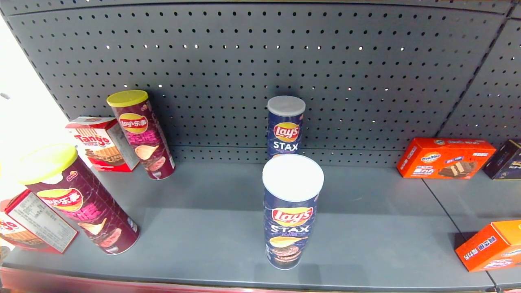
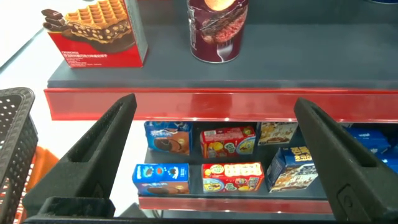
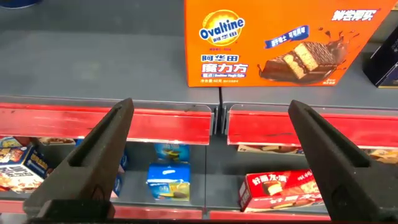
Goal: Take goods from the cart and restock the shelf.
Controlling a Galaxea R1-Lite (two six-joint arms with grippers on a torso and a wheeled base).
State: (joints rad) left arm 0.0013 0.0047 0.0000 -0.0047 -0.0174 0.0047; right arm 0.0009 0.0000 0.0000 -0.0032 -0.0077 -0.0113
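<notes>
Two blue chip cans stand mid-shelf, one at the front (image 1: 291, 211) and one behind it (image 1: 285, 127) against the pegboard. My left gripper (image 2: 214, 102) hangs open and holds nothing, in front of the shelf's red front edge (image 2: 217, 102), below a maroon can (image 2: 217, 28) and a wafer box (image 2: 96, 31). My right gripper (image 3: 211, 104) is open too, with nothing in it, facing the red edge strip (image 3: 161, 121) just below an orange chocolate box (image 3: 280, 43). The cart's black mesh wall (image 2: 12, 143) shows beside the left gripper.
On the shelf (image 1: 203, 219) the left side holds two maroon cans (image 1: 79, 199) (image 1: 142, 132) and wafer boxes (image 1: 101, 142). Orange boxes (image 1: 445, 158) (image 1: 488, 244) and a dark box (image 1: 506, 159) sit on the right. The lower shelf holds cookie boxes (image 2: 227, 177) (image 3: 168, 180).
</notes>
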